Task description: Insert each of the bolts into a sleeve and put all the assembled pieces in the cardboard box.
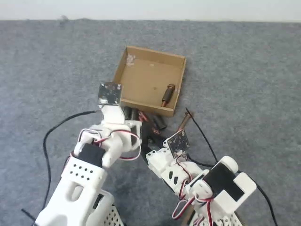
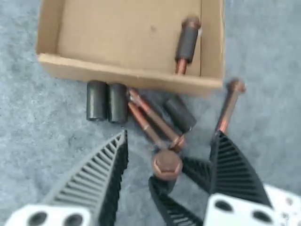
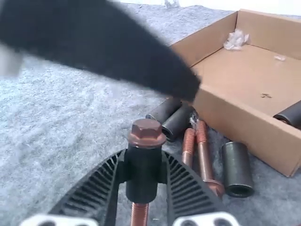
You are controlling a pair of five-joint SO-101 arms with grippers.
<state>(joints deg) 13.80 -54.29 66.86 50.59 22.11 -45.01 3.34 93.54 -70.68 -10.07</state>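
Note:
My right gripper (image 3: 142, 157) is shut on a black sleeve (image 3: 141, 176) with a copper bolt (image 3: 146, 133) standing in it, head up. In the left wrist view that bolt head (image 2: 167, 164) sits between the spread fingers of my open left gripper (image 2: 171, 136), which holds nothing. Just in front of the cardboard box (image 2: 127, 77) lie two sleeves side by side (image 2: 107, 101), a third sleeve (image 2: 179, 113), two loose bolts (image 2: 155, 123) and another bolt (image 2: 229, 104). One assembled bolt and sleeve (image 2: 187, 43) lies inside the box (image 1: 141, 77).
Grey carpet (image 1: 244, 70) lies open behind and beside the box. Black cables (image 1: 51, 134) trail beside both arms. A scrap of white material (image 1: 130, 59) sits in the box's far corner.

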